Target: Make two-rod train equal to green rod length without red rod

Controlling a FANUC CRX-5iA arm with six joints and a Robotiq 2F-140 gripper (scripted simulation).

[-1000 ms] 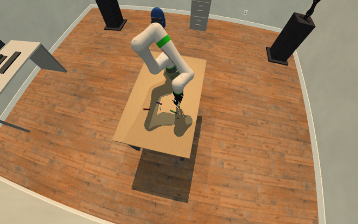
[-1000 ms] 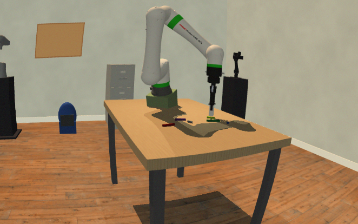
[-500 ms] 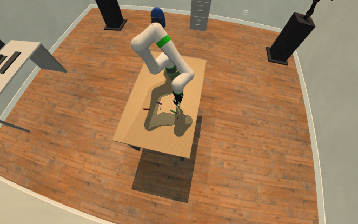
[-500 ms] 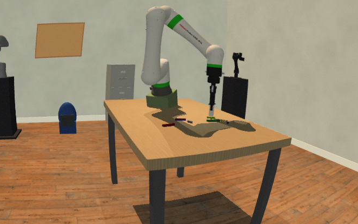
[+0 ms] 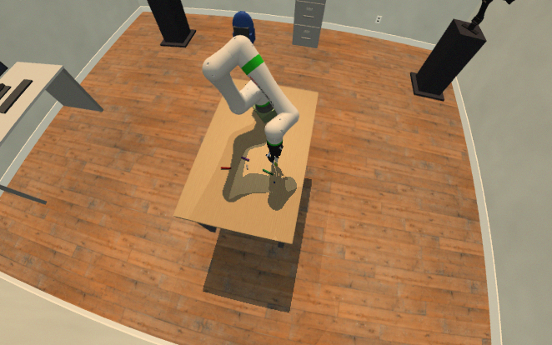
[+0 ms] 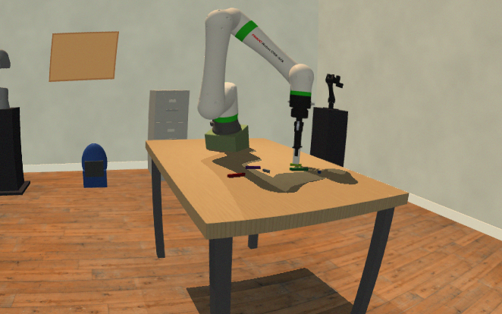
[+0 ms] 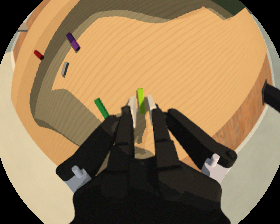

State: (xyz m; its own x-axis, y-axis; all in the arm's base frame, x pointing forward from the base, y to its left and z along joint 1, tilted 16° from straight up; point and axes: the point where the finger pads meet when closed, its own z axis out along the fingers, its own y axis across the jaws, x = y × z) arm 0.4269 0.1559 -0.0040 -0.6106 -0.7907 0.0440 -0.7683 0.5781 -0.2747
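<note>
Points gripper (image 5: 275, 160) (image 6: 296, 161) (image 7: 141, 102) straight down, low over table (image 5: 235, 221) (image 6: 174, 179) (image 7: 191, 60). Has jaws slightly apart, w/ lime rod (image 5: 276, 164) (image 6: 296, 164) (image 7: 141, 95) showing betw. tips & a sliver of gap in wrist view, so not clamped on it. Can't tell if pads brush lime rod's sides.

Shows green rod (image 5: 267, 171) (image 6: 299, 168) (image 7: 101, 108) near lime rod, flat & angled to it, approx. Shows grey rod (image 5: 247, 167) (image 6: 266, 171) (image 7: 65, 69) well apart from lime rod, just beside purple rod (image 5: 244, 159) (image 6: 252, 167) (image 7: 73, 42). Puts red rod (image 5: 225, 167) (image 6: 236, 175) (image 7: 38, 55) farther out, past grey & purple. Shows tiny blue rod (image 5: 273, 182) (image 6: 319, 171) in arm's shadow, nr green rod; hidden in wrist view.

Has lime & grey on diff. lines, not end to end: no train made yet. Leans arm (image 5: 271, 85) (image 6: 270, 48) out from green base (image 5: 265, 115) (image 6: 214, 142) at table's far end in ext. view.
</note>
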